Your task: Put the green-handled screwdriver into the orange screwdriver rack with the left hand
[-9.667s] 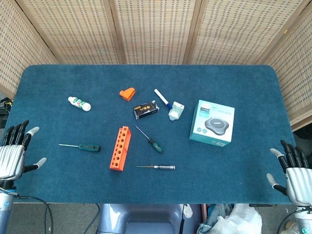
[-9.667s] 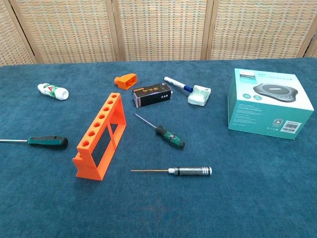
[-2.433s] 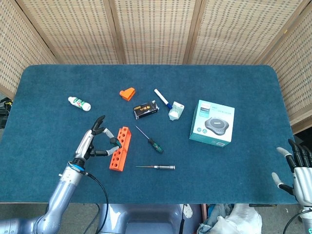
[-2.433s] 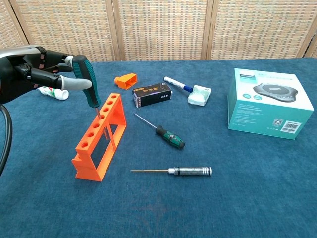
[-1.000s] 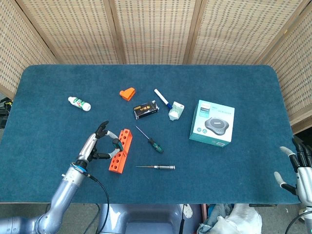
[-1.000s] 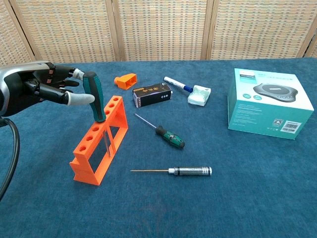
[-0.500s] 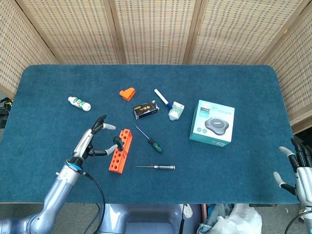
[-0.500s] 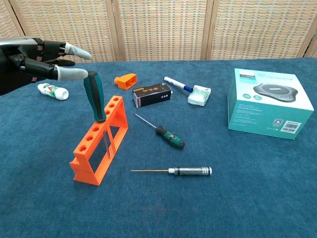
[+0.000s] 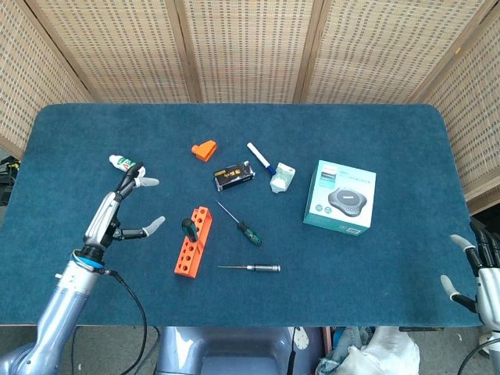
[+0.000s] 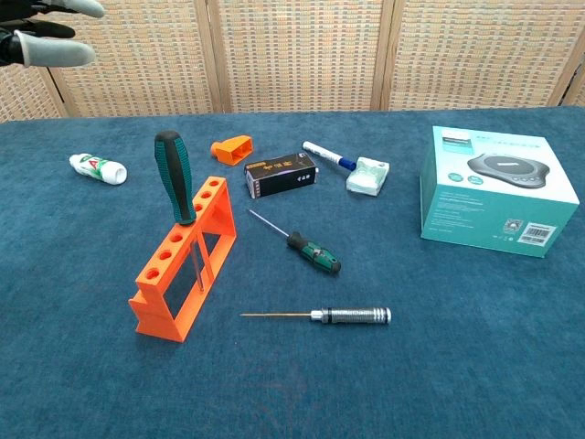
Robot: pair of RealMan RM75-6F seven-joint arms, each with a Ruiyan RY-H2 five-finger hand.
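The green-handled screwdriver [image 10: 175, 176] stands upright in the orange plastic screwdriver rack [image 10: 180, 259], its dark green rubbery handle rising above the rack's top bar and its thin metal shaft showing through the open frame below, in a hole at the rack's middle. In the head view the same handle [image 9: 188, 227] sits near the middle of the rack [image 9: 193, 239], on its left side.

The left hand [image 9: 117, 209] hovers to the left of the rack, well apart from it, holding nothing, with its fingers [image 9: 153, 224] spread wide and pale tips pointing toward the rack. In the chest view only its fingertips [image 10: 53, 50] show at the top left corner. The right hand [image 9: 478, 275] is far to the right of the rack, off the edge of the blue carpeted surface [image 9: 375, 258], fingers apart and empty.

Just right of the rack lies a smaller screwdriver with a green and black handle [image 10: 312, 252], and nearer the front a slim metal-handled precision screwdriver [image 10: 351, 315]. Behind the rack are a small orange plastic block [image 10: 231, 147], a black and gold rectangular box [image 10: 281, 174], a blue and white marker [image 10: 326, 155] and a pale green packet [image 10: 367, 176]. A white tube with a red and green label [image 10: 97, 167] lies to the far left of the rack, and a teal cardboard box picturing a round device [image 10: 496, 189] stands well to its right.
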